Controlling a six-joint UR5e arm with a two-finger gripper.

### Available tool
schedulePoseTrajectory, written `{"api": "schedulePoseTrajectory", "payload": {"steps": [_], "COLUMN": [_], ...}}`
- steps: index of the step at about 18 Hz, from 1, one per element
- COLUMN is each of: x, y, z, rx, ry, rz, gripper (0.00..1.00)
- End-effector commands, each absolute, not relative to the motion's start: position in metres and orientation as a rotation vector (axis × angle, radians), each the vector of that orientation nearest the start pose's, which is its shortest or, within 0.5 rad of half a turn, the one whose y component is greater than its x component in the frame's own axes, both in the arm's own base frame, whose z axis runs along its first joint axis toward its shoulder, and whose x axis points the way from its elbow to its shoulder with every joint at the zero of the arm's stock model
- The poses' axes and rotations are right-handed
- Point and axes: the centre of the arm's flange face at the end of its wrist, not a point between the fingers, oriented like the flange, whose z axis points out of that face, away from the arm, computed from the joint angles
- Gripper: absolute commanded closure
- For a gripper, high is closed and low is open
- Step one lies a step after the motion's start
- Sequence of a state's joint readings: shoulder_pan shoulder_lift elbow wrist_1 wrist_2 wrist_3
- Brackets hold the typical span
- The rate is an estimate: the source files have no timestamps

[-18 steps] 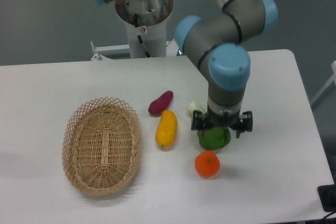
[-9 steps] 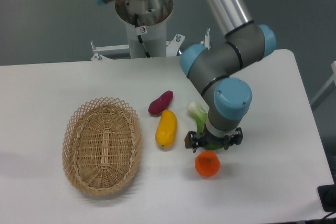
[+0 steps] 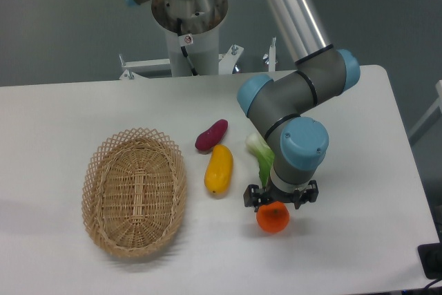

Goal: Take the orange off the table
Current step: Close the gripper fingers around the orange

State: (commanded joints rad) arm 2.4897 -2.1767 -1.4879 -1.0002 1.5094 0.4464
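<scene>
Camera view, fixed, looking down on the table, white, with rounded corners. Orange lying on the tabletop toward the near right side, lower half plainly visible, top edge covered by the tool above it. Gripper hanging straight down from the wrist, directly over the orange, dark fingers showing on either side of the fruit's upper part. Jaws spread to roughly the width of the orange, one finger at its left shoulder and one at its right. The pads do not press the peel, since the gripper is still open. Orange apparently resting on the table surface, not raised.

Green vegetable with a pale stalk end just behind the orange, largely hidden under the wrist, only its stalk and a strip of leaf showing to the left of the arm. Yellow fruit, elongated, lying to the left of the gripper, apart from it. Purple vegetable just behind the yellow fruit, close to its far end. Wicker basket, oval, standing well to the left, nothing seen inside. Arm base mounted behind the far edge of the table.
</scene>
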Motion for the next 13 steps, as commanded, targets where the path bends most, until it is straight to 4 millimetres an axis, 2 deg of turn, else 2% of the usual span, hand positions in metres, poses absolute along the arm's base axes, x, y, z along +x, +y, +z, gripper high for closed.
{"api": "schedulePoseTrajectory", "payload": {"steps": [4,7,13], "x": [-0.455,-0.455,-0.458], "y": [0.535,0.534,0.536], "z": [0.212,0.198,0.191], "rx": [-2.984,-2.986,-2.983], "ry": [-0.697,-0.705,-0.696], "rz": [-0.023,-0.028,-0.012], "gripper": [0.0,0.0,0.0]}}
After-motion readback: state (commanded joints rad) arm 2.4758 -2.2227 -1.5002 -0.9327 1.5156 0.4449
